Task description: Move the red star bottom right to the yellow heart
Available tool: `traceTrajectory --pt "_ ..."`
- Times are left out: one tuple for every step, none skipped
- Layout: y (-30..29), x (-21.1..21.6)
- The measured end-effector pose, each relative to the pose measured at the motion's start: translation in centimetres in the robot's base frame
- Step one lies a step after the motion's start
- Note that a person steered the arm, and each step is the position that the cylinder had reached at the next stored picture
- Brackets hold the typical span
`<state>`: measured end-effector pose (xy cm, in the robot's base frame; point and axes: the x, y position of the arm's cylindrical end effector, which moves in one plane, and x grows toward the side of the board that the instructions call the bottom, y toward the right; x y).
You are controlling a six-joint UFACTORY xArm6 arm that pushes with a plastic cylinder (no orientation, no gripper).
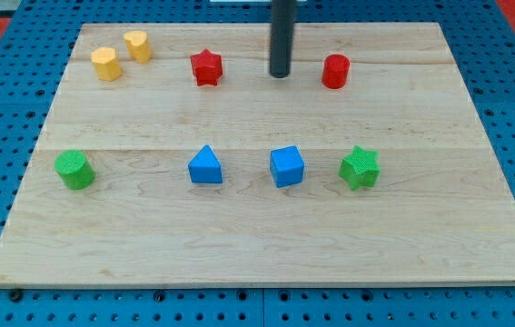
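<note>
The rod stands upright at the worktop's (257,227) far edge; my tip (281,74) rests between the red star (206,67) and red cylinder (335,71); no jaws here; no readable writing.

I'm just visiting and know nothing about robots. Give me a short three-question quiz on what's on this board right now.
1. True or false: my tip is touching the red star.
2. Which block lies nearest the view's right edge? A) red cylinder B) green star C) blue cube
3. Fill in: the two yellow blocks sit at the view's top ____.

Key
1. False: the tip stands apart, between the red star and the red cylinder.
2. B
3. left; which one is the heart is hard to tell.
</note>
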<state>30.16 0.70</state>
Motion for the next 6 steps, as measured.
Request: traceTrajectory --pt "-6.5 -2.6" --pt "-8.3 -2.4" --pt "-3.8 -2.4" --pt "1.6 -1.5" --pt "1.0 -0.8" --pt "-8.6 -0.3"
